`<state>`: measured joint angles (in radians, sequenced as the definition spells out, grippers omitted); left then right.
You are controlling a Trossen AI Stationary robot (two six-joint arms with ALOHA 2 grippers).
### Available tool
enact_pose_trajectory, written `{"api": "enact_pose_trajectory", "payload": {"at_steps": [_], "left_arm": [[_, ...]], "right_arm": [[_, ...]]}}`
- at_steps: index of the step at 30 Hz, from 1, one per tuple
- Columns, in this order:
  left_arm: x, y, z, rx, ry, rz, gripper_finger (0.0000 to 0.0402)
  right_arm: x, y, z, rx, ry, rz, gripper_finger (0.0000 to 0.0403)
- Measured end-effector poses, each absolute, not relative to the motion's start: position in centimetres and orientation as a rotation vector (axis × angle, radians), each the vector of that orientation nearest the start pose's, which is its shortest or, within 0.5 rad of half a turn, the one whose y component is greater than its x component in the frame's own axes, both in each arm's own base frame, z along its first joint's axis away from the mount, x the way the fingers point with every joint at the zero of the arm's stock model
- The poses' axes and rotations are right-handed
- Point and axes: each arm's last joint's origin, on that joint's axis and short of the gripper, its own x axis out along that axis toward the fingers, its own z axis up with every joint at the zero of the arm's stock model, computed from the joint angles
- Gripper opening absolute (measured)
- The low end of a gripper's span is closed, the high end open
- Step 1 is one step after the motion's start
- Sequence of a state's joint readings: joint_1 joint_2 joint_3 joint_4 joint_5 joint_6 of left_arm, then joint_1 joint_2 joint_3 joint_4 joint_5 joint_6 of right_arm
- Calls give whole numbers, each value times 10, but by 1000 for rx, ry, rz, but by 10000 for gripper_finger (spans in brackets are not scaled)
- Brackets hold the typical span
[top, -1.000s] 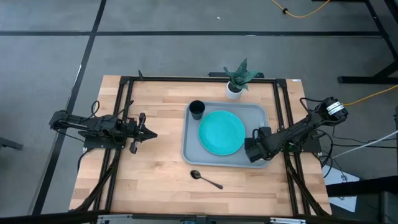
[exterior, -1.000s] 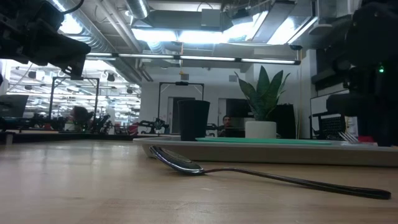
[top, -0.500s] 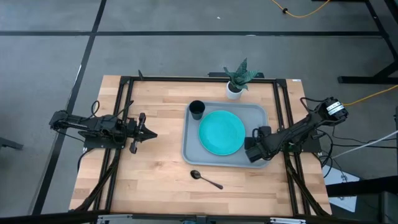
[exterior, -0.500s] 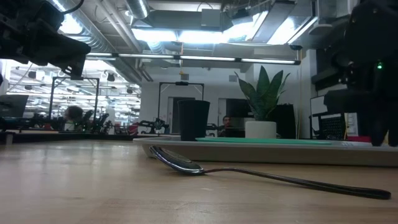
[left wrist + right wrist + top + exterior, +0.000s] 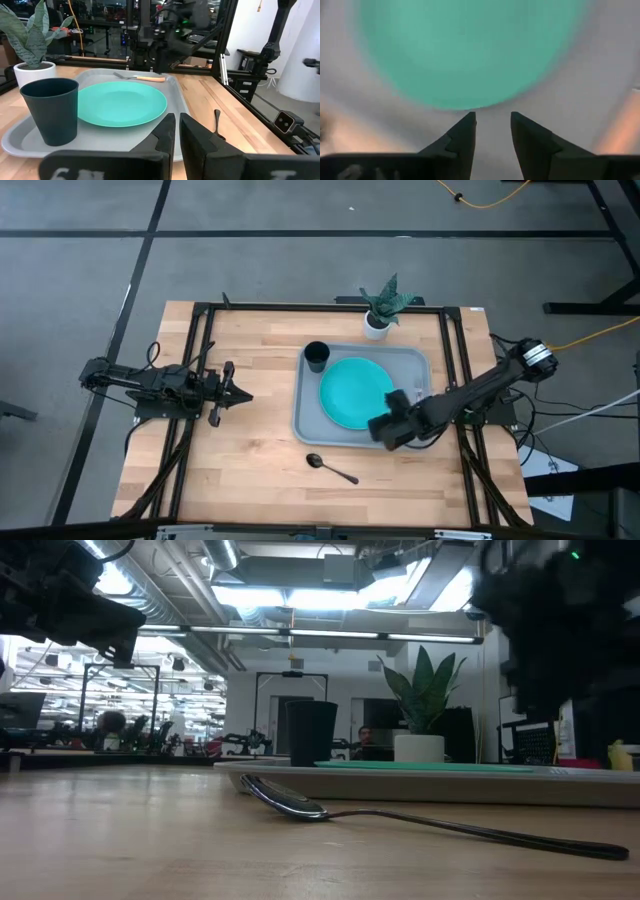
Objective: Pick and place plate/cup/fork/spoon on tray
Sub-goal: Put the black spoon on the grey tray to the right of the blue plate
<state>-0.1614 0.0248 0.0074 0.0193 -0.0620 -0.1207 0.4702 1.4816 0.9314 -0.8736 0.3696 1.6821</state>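
Observation:
The grey-blue tray [image 5: 300,416] lies at the table's middle. On it are the teal plate [image 5: 355,392], the black cup [image 5: 316,356] at its far left corner, and the tan-handled fork [image 5: 141,77], which lies flat beside the plate. The dark spoon [image 5: 330,467] lies flat on the wood, near of the tray. My right gripper [image 5: 376,430] is open and empty over the tray's near rim, just off the plate's edge [image 5: 470,102]. My left gripper [image 5: 238,393] is shut and empty, hovering left of the tray.
A white pot with a green plant [image 5: 382,308] stands behind the tray's far rim. Black frame rails run along the table's left and right sides. Bare wood lies between my left gripper and the tray, and around the spoon [image 5: 300,807].
My right gripper has gone from the tray's right rim toward the table's left and near edge, along the tray's near side, and now shows blurred. The fork stays on the tray. My left arm has kept still.

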Motion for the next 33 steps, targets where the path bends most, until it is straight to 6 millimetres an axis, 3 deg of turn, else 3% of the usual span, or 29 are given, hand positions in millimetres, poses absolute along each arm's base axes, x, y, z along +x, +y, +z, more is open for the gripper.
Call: {"api": "enact_pose_trajectory", "payload": {"at_steps": [4, 9, 15, 25, 33], "left_arm": [[98, -14, 166, -121, 4, -99, 20], [98, -14, 166, -121, 5, -100, 20], [98, -14, 166, -121, 4, -99, 20], [98, -14, 166, -121, 4, -100, 20], [98, -14, 166, -121, 4, -100, 20]], "right_arm": [[258, 119, 198, 800, 941, -743, 116], [294, 140, 187, 688, 1089, -740, 97], [334, 169, 182, 420, 1232, -645, 94], [363, 198, 172, 261, 1184, -388, 94], [378, 209, 145, 270, 1178, -249, 94]]}}
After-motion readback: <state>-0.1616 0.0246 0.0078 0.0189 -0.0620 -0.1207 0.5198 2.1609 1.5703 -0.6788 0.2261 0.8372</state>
